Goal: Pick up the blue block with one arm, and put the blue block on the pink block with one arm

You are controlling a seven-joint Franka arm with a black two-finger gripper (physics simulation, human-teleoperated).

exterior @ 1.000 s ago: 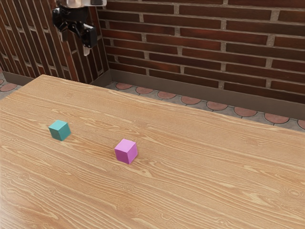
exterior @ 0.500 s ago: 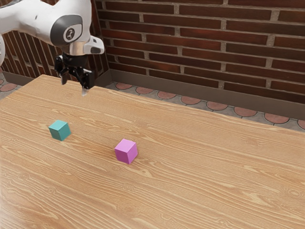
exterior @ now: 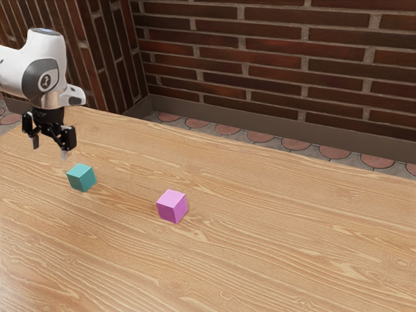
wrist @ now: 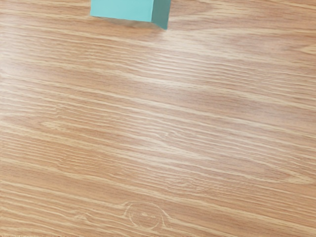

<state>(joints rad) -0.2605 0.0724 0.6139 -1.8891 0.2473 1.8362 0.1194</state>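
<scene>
The wooden table (exterior: 273,247) carries the blue block (exterior: 81,177), which sits flat on its bare grain. A brick wall (exterior: 273,58) rises behind the table, well beyond the blue block. The white arm (exterior: 39,71) stands above the blue block, toward the exterior view's left. Its black gripper (exterior: 49,147) points down, its 2 fingers spread apart with nothing between them, in the air just up and left of the blue block, not touching it. The pink block (exterior: 172,205) rests apart from the blue block, toward the exterior view's right and nearer the camera. In the wrist view the blue block (wrist: 129,10) lies on the table's grain (wrist: 158,138).
</scene>
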